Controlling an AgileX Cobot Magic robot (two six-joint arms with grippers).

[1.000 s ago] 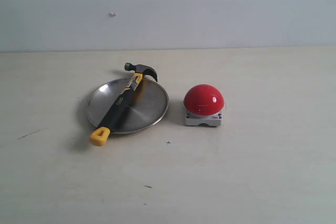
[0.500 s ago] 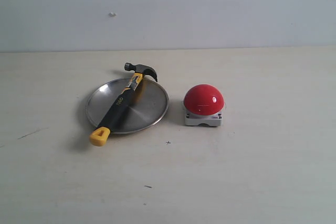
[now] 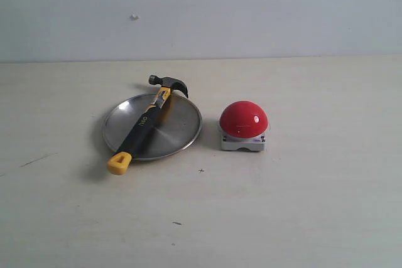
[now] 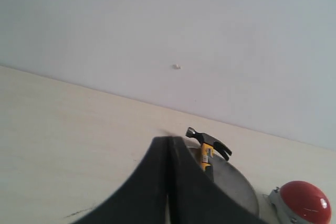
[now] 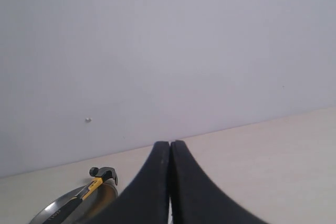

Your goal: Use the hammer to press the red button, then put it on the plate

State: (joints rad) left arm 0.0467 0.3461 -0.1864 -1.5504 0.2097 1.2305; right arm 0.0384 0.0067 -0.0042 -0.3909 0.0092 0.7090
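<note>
My left gripper [image 4: 168, 140] is pressed closed, its two black fingers [image 4: 149, 182] meeting along a thin seam, empty. My right gripper [image 5: 170, 143] is likewise closed: both fingers [image 5: 197, 187] lie flat against each other, tips touching, gripping nothing.

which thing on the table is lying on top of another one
The hammer: it lies across the plate, its yellow handle end sticking out past the rim. The red button sits apart, directly on the table.
</note>
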